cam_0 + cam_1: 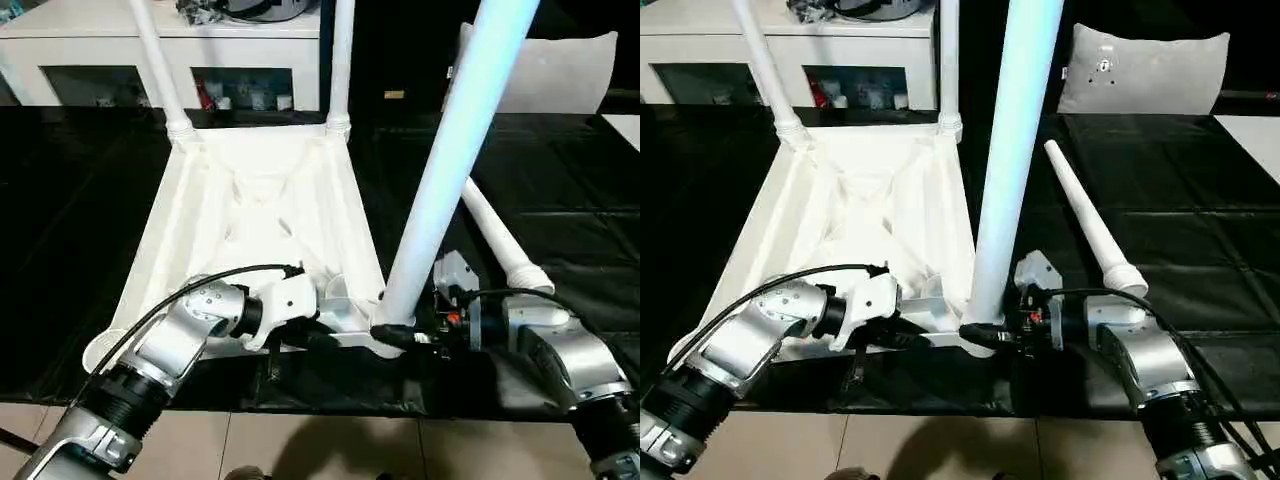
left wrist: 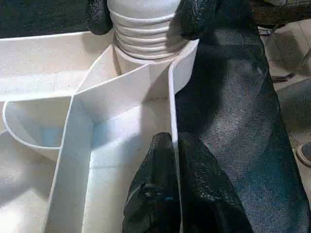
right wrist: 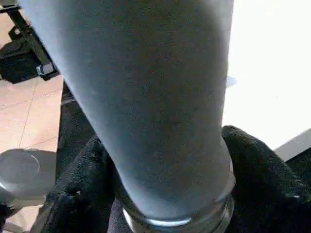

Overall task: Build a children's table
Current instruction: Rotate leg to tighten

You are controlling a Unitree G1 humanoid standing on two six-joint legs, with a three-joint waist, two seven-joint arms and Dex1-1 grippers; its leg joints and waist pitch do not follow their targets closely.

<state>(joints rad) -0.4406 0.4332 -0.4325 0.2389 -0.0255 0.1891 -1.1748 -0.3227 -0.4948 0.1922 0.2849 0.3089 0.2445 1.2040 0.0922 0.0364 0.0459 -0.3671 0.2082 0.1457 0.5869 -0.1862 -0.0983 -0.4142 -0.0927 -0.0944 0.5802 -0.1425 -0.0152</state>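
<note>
Nearest, left claw [image 1: 325,335] pinched shut on near rim of upturned children's table [image 1: 250,215] lying on black-covered tabletop [image 1: 60,250], right claw [image 1: 990,335] clasping base of third leg [image 1: 440,170] at near corner socket; risk of cross-threading if leg tilts

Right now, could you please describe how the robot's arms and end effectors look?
Both forearms are silver metal with black ribbed collars near the elbows. The left end effector has a white housing, the right end effector a silver-and-black wrist with a small red detail. Black cables loop over each wrist; fingers are black, textured.
</note>
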